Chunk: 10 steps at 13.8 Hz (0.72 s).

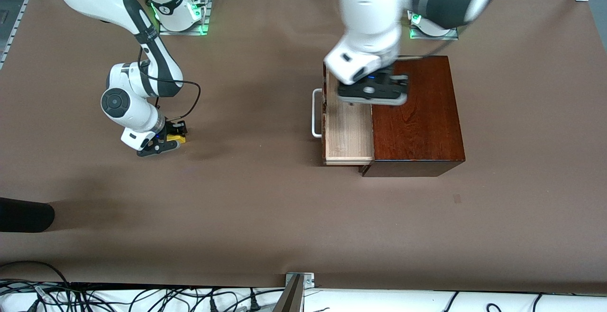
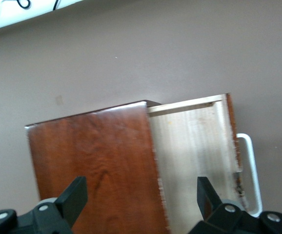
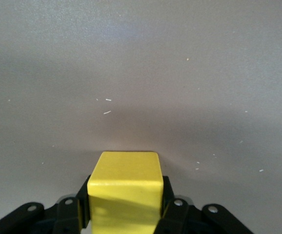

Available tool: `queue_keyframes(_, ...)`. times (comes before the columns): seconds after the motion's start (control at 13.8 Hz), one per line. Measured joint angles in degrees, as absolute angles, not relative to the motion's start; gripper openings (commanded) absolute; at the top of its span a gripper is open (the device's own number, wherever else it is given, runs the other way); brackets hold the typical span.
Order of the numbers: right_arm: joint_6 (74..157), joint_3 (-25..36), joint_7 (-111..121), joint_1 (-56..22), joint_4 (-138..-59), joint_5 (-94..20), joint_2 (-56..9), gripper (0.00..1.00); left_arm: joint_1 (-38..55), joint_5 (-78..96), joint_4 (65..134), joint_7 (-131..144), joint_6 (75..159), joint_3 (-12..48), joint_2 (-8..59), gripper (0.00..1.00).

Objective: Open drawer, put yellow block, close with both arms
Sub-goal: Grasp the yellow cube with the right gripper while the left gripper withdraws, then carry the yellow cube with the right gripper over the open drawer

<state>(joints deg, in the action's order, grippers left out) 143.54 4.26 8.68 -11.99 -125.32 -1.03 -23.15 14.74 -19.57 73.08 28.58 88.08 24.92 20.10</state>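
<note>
Drawer [image 1: 347, 132] stands open and empty; right gripper [image 1: 167, 140], at 9 o'clock, clenches yellow block [image 3: 126, 192]; left gripper [image 2: 141, 204], jaws released, hovers over box [image 1: 417, 117]. Placing and closing remain.

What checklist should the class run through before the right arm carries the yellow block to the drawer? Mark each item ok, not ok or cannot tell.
1. Right tool shut on the yellow block: ok.
2. Block lifted off the table: cannot tell; the tool sits low at the right arm's end.
3. Drawer open, pale interior showing: ok.
4. Drawer interior free of objects: ok where visible; the left arm hides part of it.
5. Left tool clear of the drawer opening: not ok; it hangs open over the wooden box and drawer.
6. White handle unobstructed: ok.
</note>
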Motion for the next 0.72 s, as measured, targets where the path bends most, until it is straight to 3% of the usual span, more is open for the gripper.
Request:
queue_keyframes(0.29,140.55,4.05,8.83,-12.06,-121.98,-1.03,-21.42,0.00,5.43,-11.40,73.04,20.01,85.03,24.10,15.33,1.00)
queue_keyframes(0.58,120.96,0.40,9.02,-12.41,-107.76,-1.03,-18.61,0.00,4.69,-4.15,74.64,4.47,84.26,12.07,9.98,1.00)
queue_keyframes(0.72,115.10,-2.84,9.02,-13.19,-100.69,-1.03,-18.27,0.00,4.59,-3.22,77.31,-1.54,84.71,5.71,7.93,1.00)
